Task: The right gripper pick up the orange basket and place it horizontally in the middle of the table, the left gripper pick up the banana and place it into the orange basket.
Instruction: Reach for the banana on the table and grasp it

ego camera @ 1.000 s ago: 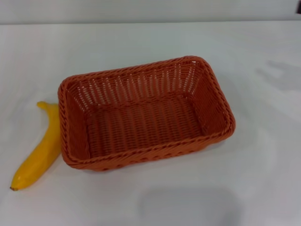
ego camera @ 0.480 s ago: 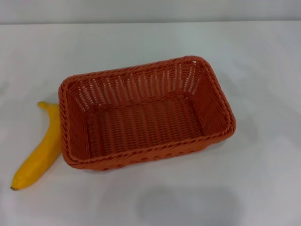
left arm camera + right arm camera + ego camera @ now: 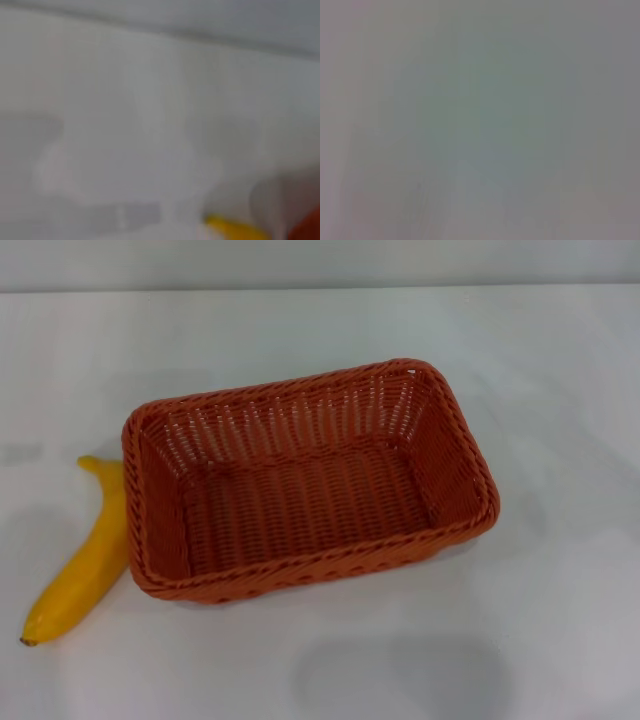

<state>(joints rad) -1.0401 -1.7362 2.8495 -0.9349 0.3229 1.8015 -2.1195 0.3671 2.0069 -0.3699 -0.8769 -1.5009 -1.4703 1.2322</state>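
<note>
White table (image 3: 560, 640) fills the view. On it the orange basket (image 3: 300, 490) sits near the middle, empty, its long side a bit slanted. It looks light and stiff; its braided rim is good to pinch. Touching its left end lies the banana (image 3: 85, 565), smooth, easy to bruise; grab its middle. Neither gripper shows, so I cannot tell their state or place things from them.

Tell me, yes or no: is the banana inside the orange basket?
No, the banana lies on the table along the outside of the orange basket, whose inside holds nothing.
</note>
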